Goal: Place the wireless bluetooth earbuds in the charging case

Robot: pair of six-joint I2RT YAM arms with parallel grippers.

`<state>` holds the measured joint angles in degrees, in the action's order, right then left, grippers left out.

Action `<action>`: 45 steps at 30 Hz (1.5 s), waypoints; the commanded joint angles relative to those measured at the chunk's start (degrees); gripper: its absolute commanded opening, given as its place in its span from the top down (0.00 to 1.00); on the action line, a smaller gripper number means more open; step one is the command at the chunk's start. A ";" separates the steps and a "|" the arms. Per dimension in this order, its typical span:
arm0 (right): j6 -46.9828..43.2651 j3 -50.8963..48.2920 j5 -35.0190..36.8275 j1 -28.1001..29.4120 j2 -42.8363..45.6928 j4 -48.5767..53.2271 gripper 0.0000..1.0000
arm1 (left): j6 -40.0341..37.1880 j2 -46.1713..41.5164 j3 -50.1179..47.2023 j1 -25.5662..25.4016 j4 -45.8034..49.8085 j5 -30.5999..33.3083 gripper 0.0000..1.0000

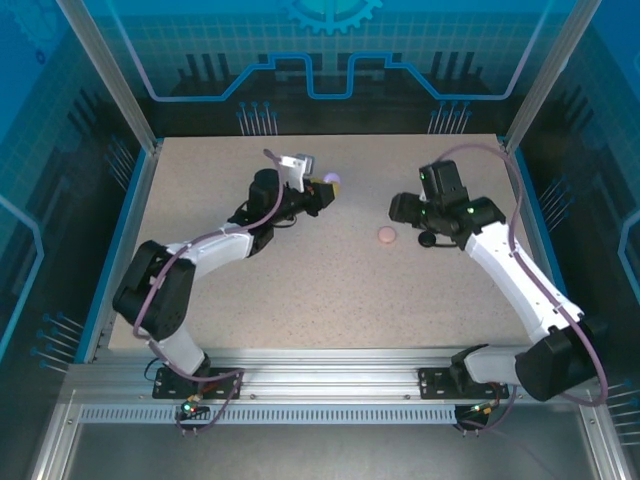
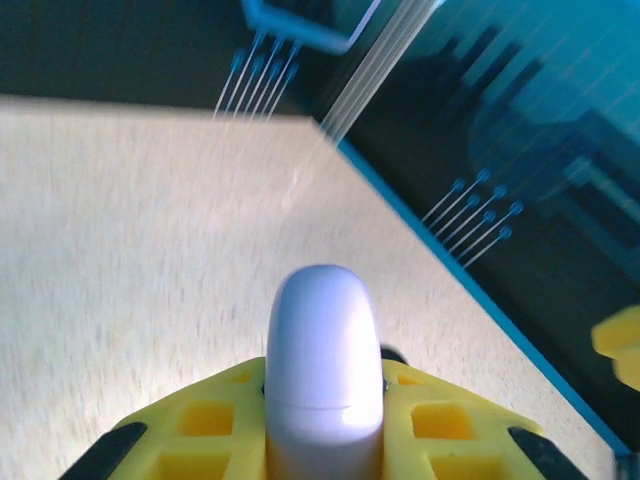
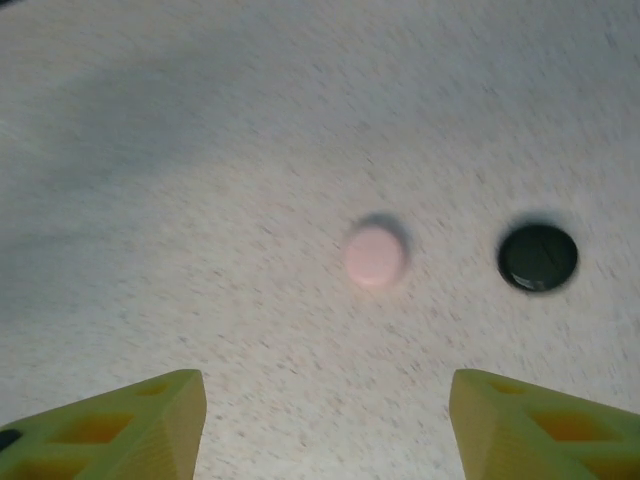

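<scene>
My left gripper (image 2: 323,390) is shut on a lilac charging case (image 2: 322,350), which stands on edge between the yellow fingers (image 2: 215,410) with its lid seam closed. From above, that lilac case (image 1: 331,180) is held over the far middle of the table by the left gripper (image 1: 322,188). My right gripper (image 3: 325,400) hangs open above the table with nothing between its fingers. A round pink case (image 3: 375,255) lies flat ahead of it, and a round black case (image 3: 538,257) lies to the right. The earbuds are out of view.
From above, the pink case (image 1: 387,235) lies just left of the right gripper (image 1: 402,210). The speckled table (image 1: 320,300) is bordered by blue rails and an aluminium frame (image 1: 140,110). The table's right edge (image 2: 470,290) runs far from the lilac case.
</scene>
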<state>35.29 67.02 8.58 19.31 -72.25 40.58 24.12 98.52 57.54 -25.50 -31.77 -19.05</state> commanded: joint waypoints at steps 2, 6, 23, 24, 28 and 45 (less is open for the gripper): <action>-0.92 -8.41 -0.84 -4.52 7.81 -6.76 0.24 | 12.28 6.66 -5.03 -0.43 -0.31 -2.25 0.98; -1.95 -11.97 -3.48 -10.09 9.85 -7.34 0.17 | 14.72 11.78 -5.28 -0.95 -1.67 -2.21 0.92; -5.57 -6.24 5.53 -15.64 7.41 -2.71 0.00 | 6.62 -3.58 -11.20 -0.25 14.05 14.72 0.01; -5.72 -7.04 8.12 -15.63 7.39 -3.63 0.00 | 4.79 -6.76 -12.37 -0.19 14.92 17.66 0.01; -10.32 -19.91 18.90 -15.01 8.97 -20.32 0.00 | -6.95 -21.78 -20.21 0.22 12.03 28.36 0.01; -34.37 -43.30 7.11 -12.80 -11.01 -83.03 0.00 | -28.55 -18.33 -42.86 18.35 -25.16 32.10 0.01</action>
<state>6.96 24.99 23.07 5.98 -81.08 -29.63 -0.97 75.31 15.33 -8.21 -43.13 16.01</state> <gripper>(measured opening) 0.997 0.988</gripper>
